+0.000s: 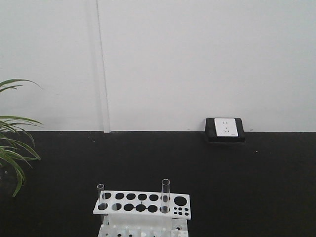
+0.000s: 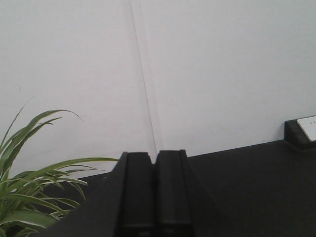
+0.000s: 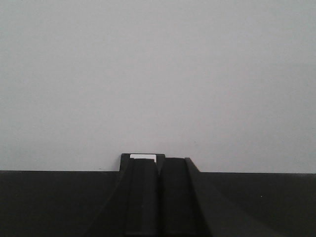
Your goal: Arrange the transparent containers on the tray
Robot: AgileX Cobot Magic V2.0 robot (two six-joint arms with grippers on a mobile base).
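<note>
The left end effector (image 2: pixel 155 197) is clenched. Its two dark fingers (image 2: pixel 138 197) press flat against each other, and nothing is between them. The right end effector (image 3: pixel 159 197) is clenched the same way and is empty too.

The glass tubes (image 1: pixel 100 194) are not in front of either end effector. Ahead of the left one there is only the white wall (image 2: pixel 222 74), a green plant (image 2: pixel 29 197) off to its left, and the black counter (image 2: pixel 247 187). Ahead of the right one there is the wall and a white socket (image 3: pixel 143 157) just past its tips.

The front view shows the tubes standing upright in a white rack (image 1: pixel 143 202) full of round holes, low in the picture. One tube is at the rack's left end. The other tube (image 1: pixel 165 190) is near its right end, well apart from the first. The yellow tray shows in no picture, so I cannot tell where it is.

The tubes are thin glass. I think they are light, stiff, slippery and easy to break. The best place to hold one looks like the bare part that sticks up above the rack, just under the open top. An end effector would have to open first, then squeeze softly. It should lift the tube straight up so the glass does not knock the edge of the hole.
</note>
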